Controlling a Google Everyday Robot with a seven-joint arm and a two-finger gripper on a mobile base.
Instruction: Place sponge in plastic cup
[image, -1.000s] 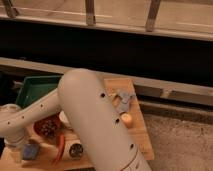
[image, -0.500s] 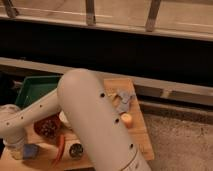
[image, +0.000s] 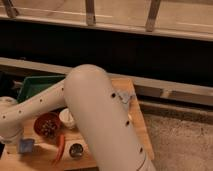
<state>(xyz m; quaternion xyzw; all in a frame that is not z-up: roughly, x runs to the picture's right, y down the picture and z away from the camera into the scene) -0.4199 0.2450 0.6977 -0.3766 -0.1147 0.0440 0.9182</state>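
Sponge, one blue block, is sitting right beside the gripper. I cannot tell if the gripper is holding it. The gripper has moved up since a moment ago, and the sponge is still waiting to go in. Just right of the gripper, one red stick and one dark tin are lying. Farther past it, one brown bowl, one white plastic cup and one green bin are standing.

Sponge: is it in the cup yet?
Out. The blue sponge is at the table's front left, apart from the white cup; the tool is beside it at the left edge.
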